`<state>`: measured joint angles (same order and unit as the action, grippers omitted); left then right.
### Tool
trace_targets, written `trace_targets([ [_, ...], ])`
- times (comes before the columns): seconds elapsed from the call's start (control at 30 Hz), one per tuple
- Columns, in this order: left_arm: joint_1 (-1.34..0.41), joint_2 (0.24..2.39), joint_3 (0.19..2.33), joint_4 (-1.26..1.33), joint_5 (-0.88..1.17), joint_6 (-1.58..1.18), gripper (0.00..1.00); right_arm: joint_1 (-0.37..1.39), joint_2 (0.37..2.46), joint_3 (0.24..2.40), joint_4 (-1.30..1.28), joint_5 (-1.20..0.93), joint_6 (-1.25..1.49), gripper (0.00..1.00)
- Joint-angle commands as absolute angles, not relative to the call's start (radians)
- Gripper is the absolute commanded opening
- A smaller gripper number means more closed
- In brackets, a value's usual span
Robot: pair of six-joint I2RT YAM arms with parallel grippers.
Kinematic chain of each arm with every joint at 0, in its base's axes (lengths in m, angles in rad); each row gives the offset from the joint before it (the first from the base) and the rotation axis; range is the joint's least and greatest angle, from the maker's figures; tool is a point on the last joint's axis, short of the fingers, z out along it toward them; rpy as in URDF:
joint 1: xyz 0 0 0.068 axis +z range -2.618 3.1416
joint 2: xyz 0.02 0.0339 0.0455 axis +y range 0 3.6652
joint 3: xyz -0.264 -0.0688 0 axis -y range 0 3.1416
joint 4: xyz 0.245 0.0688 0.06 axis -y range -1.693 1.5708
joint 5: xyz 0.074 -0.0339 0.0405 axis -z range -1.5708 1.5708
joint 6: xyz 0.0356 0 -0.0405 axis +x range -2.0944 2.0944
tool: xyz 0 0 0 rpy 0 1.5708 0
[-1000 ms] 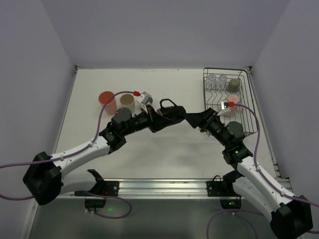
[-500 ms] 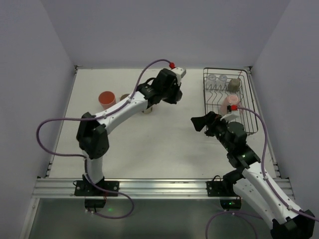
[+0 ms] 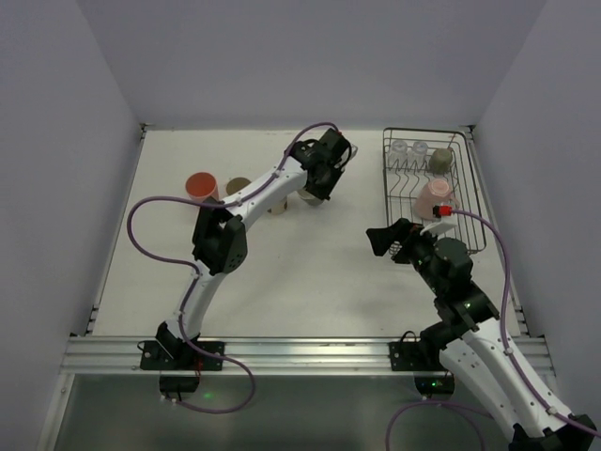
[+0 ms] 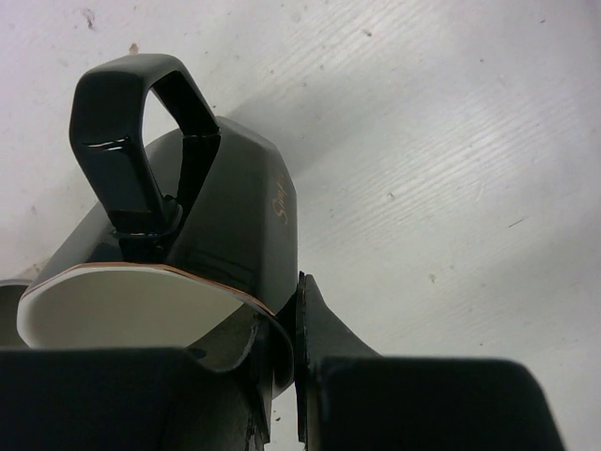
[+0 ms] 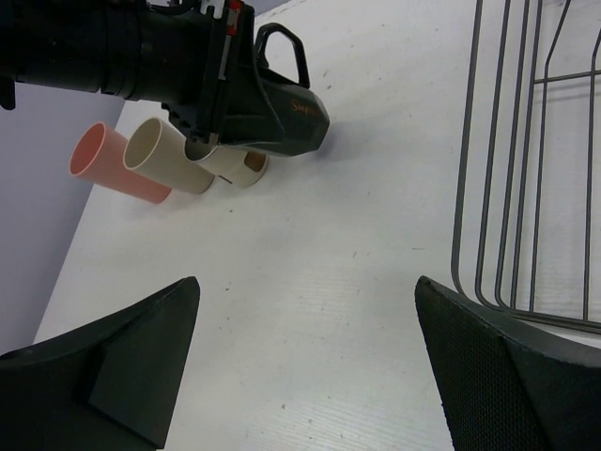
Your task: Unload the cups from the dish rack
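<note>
My left gripper (image 3: 317, 180) is shut on the rim of the dark handled mug (image 3: 311, 193), one finger inside and one outside (image 4: 324, 334). The mug (image 4: 225, 216) hangs low over the table, handle pointing away. It also shows in the right wrist view (image 5: 282, 108). The salmon-pink tumbler (image 3: 200, 185), the tan cup (image 3: 238, 186) and a third pale cup (image 3: 277, 205) stand left of it. The black wire dish rack (image 3: 467, 202) at the back right holds two clear glasses (image 3: 409, 147), a grey-olive cup (image 3: 440, 160) and a pink cup (image 3: 434, 195). My right gripper (image 3: 383, 240) is open and empty, left of the rack.
The left arm stretches across the table's middle to the back. The rack's wire side (image 5: 526, 188) lies close to the right of my right gripper (image 5: 310, 319). Grey walls enclose the table on three sides.
My left arm has swung from the table's middle to the back with the mug, next to the other cups. My right gripper has drawn back from the mug and stands open.
</note>
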<state>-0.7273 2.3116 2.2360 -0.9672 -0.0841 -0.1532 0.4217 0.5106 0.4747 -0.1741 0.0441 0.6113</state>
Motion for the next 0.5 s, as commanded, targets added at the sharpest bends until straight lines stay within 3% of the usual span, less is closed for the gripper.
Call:
trace_targets([
  [0.0,-0.713,2.272,2.246,-1.009,-0.124,-0.092,0.00,0.423,0.522,0.497,-0.176,0.040,0.588,0.99],
  [0.13,-0.706,2.286,2.246,-1.008,-0.112,-0.077,0.00,0.423,0.535,0.499,-0.170,0.025,0.591,0.99],
  [0.47,-0.693,2.309,2.223,-1.031,-0.136,-0.055,0.12,0.423,0.551,0.502,-0.155,0.012,0.600,0.99],
])
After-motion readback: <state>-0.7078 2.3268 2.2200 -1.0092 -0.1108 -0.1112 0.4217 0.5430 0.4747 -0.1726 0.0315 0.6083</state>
